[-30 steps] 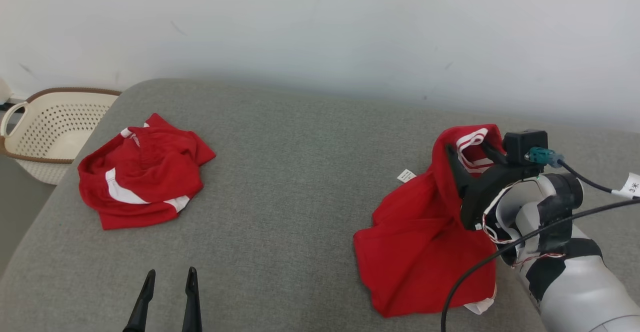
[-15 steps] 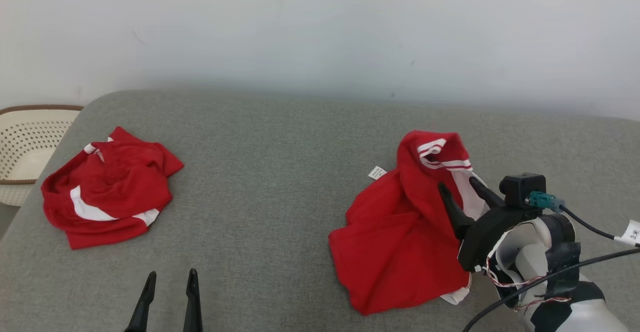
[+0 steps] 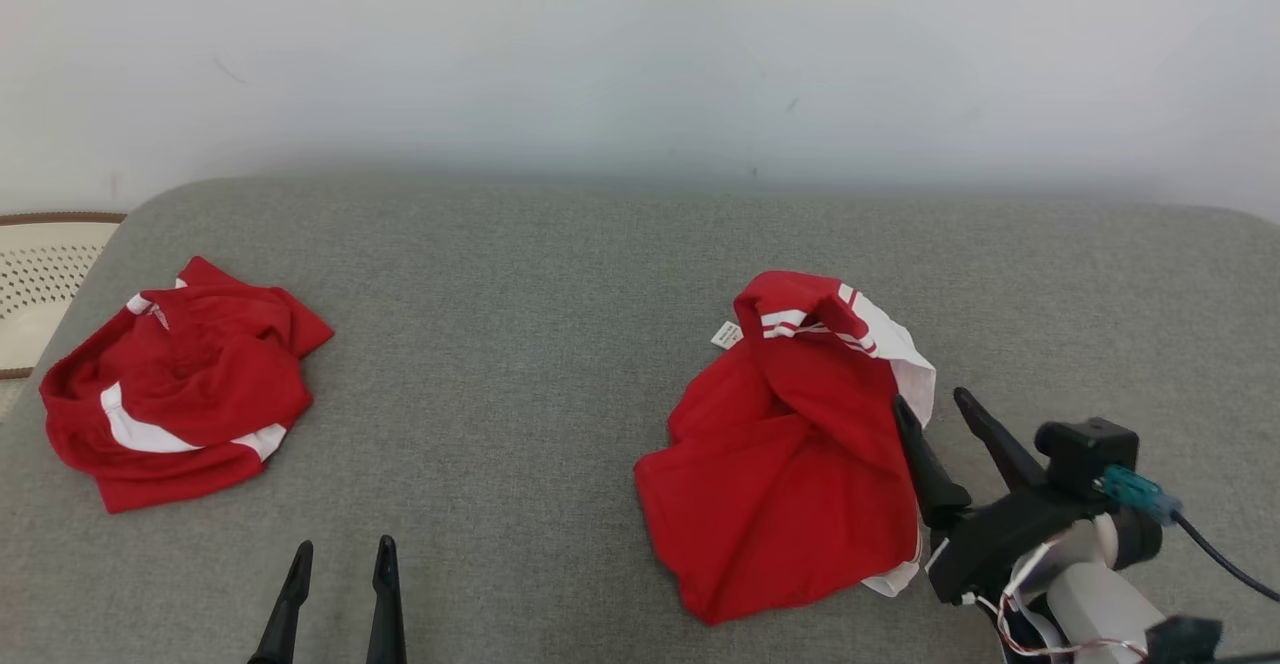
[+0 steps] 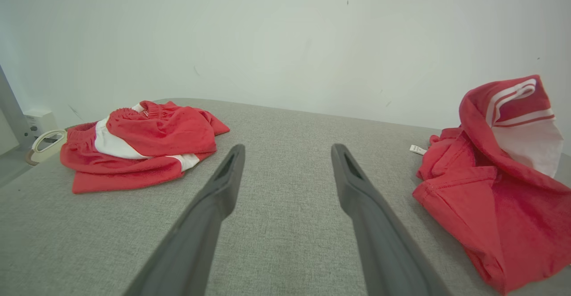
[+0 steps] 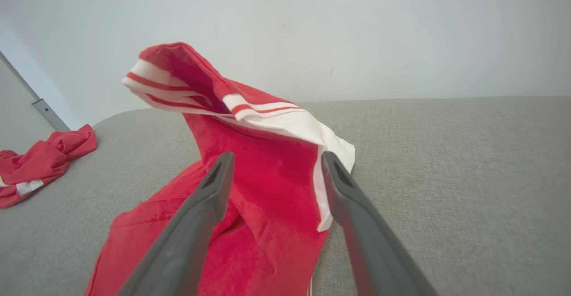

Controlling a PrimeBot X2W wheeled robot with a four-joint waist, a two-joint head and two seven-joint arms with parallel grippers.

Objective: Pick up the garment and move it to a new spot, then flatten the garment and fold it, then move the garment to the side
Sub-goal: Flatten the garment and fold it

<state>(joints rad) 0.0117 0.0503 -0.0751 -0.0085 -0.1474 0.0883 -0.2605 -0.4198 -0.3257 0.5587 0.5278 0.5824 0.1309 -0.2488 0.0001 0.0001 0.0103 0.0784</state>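
Note:
The garment (image 3: 790, 454) is a red piece with white striped trim, lying crumpled on the right of the grey cushioned surface (image 3: 520, 344). Its striped part (image 5: 214, 86) stands up in a peak. My right gripper (image 3: 930, 399) is open at the garment's right edge; its left finger is clear of the cloth, and nothing is pinched. In the right wrist view the open fingers (image 5: 277, 155) frame the red cloth (image 5: 267, 184). My left gripper (image 3: 343, 542) is open and empty at the lower left, well apart from the garment (image 4: 490, 189); its fingers (image 4: 287, 146) point over bare surface.
A second red and white garment (image 3: 175, 399) lies bunched at the surface's left end, also seen as a red heap (image 4: 147, 140). A cream perforated basket (image 3: 40, 274) stands beyond the left edge. A pale wall closes off the far side. Bare surface lies between the two garments.
The head view has swung, so everything sits further left. My right gripper has drawn back and down off the garment, and the raised striped part has sunk lower. The left gripper has moved a little to the right over the surface.

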